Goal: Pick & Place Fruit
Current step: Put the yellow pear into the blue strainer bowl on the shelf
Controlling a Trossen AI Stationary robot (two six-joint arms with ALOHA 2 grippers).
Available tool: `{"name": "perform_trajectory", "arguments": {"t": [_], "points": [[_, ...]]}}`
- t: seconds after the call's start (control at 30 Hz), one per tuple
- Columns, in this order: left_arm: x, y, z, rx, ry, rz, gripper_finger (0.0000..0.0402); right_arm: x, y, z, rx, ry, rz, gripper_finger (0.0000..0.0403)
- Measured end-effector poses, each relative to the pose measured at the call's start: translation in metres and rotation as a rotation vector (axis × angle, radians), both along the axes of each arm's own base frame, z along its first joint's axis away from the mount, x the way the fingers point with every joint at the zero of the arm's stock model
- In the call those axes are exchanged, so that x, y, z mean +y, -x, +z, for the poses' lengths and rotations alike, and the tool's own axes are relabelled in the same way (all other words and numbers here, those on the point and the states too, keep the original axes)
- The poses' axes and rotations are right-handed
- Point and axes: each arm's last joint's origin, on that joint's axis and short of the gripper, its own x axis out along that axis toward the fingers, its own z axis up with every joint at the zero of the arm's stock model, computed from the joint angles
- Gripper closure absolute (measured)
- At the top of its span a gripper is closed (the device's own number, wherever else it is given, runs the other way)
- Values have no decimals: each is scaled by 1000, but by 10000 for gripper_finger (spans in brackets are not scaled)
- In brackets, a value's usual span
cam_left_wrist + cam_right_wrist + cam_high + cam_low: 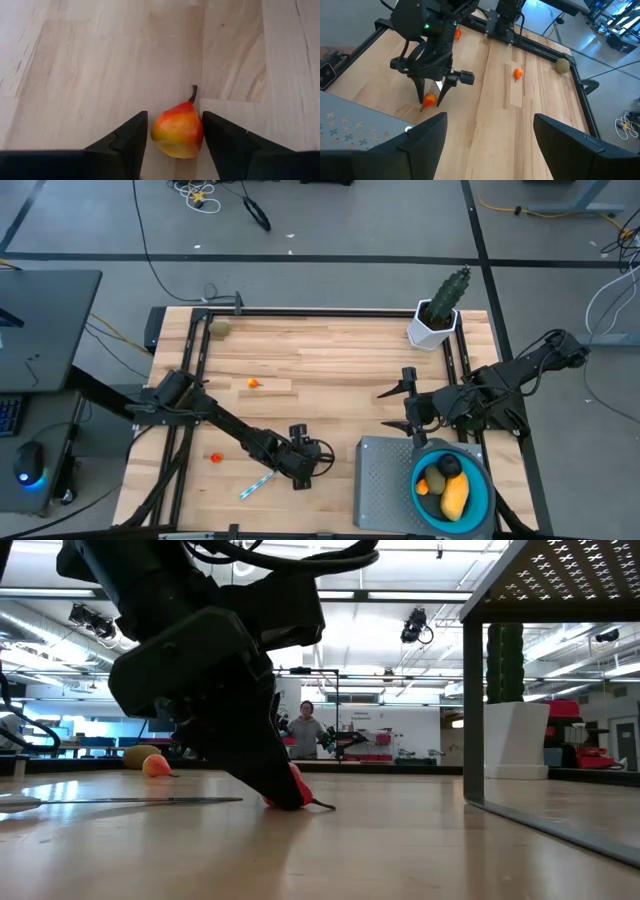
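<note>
Glossy red-yellow pear (177, 131) (stemmed, plump)

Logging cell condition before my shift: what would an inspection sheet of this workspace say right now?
Surface: pale wooden slatted table, black rails.
Job's things: small red-yellow pear between left claw's fingers; orange pieces and; olive oval; blue bowl holding yellow and dark fruit.
Clutter: white-and-blue stick; green cactus in white pot; grey perforated platform.
Claws: left claw around pear, fingers not pressed on; right claw open, empty.
Cables: floor cables.
Surroundings: distant person.
</note>
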Motion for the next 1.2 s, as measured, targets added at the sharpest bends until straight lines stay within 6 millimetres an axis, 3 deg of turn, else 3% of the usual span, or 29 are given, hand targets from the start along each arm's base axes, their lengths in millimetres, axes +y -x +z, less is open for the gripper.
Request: {"name": "perform_trajectory", "arguments": {"t": [0.27, 0.43, 0.53, 0.67, 0.83, 0.93, 1.2], "points": [[-2, -5, 8, 12, 2, -28, 277, 0, -1, -5, -2, 15, 8, 99], [-3, -10, 28, 20, -91, -50, 270, 0, -4, -17, -14, 65, 31, 99], [-2, -12, 48, 52, -257, -71, 259, 0, -6, -17, -47, 86, 14, 99], [1, -19, 91, 48, -537, -63, 261, -1, -8, -13, -88, 109, -27, 99], [6, -34, 150, -78, -922, 100, 271, -2, -9, -12, -107, 69, -58, 99], [10, -40, 168, -36, -1105, 121, 268, -4, -10, -10, -123, 43, -79, 99], [28, -70, 187, -156, -1087, 12, 258, -10, -10, -8, -125, -22, -63, 99]]}}
